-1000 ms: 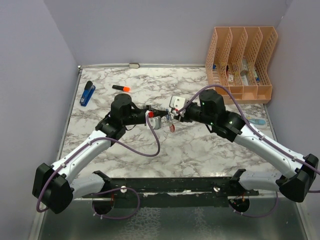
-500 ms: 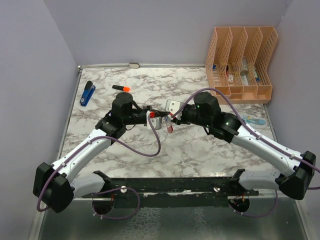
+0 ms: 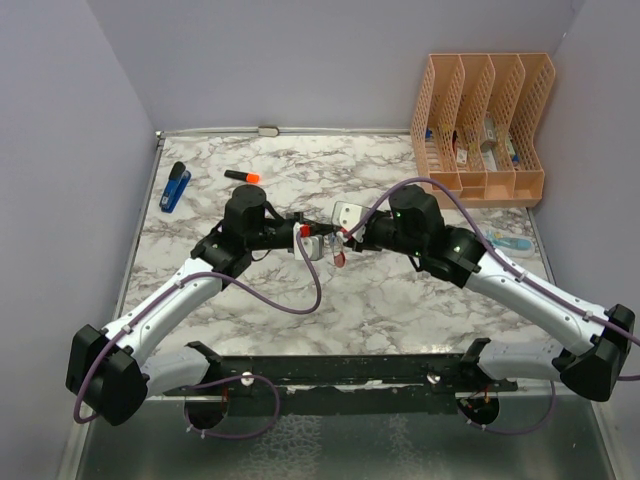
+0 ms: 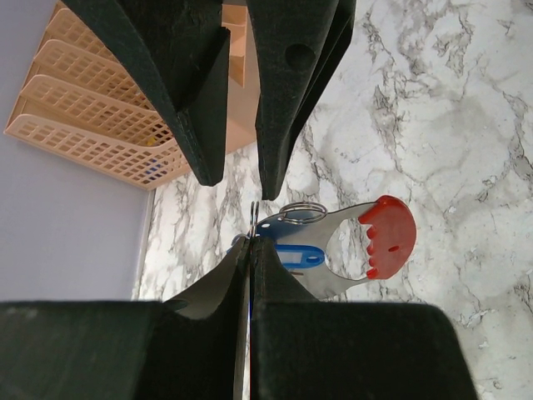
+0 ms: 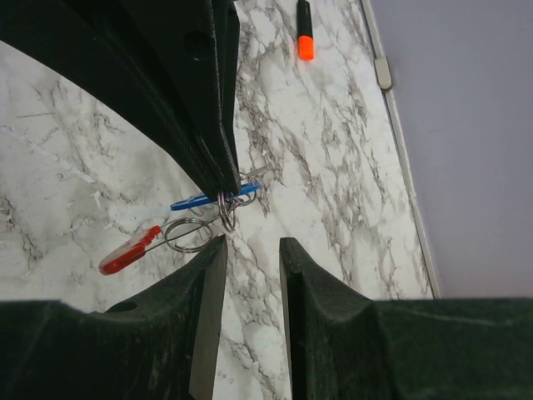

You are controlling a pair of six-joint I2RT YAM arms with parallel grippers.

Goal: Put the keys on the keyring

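Observation:
My left gripper (image 3: 320, 238) (image 4: 251, 248) is shut on the small silvery ring (image 5: 226, 208) of the blue key (image 4: 293, 255) (image 5: 205, 201) and holds the bunch above the table. The keyring (image 4: 386, 237), silvery with a red crescent end, hangs from that bunch beside a larger wire ring (image 5: 188, 233). Its red end also shows in the right wrist view (image 5: 128, 251) and in the top view (image 3: 339, 258). My right gripper (image 3: 346, 236) (image 5: 252, 250) is open and empty. Its fingertips face the left fingertips, just short of the rings.
An orange desk organizer (image 3: 485, 120) (image 4: 92, 117) stands at the back right. An orange-and-black marker (image 3: 243, 177) (image 5: 305, 33) and a dark-blue stapler-like object (image 3: 175, 187) lie at the back left. A small pale-blue item (image 3: 510, 243) lies near the right edge.
My right gripper has moved slightly left, still close to the left gripper's tips. The hanging red end shifted slightly left. The left arm has barely moved.

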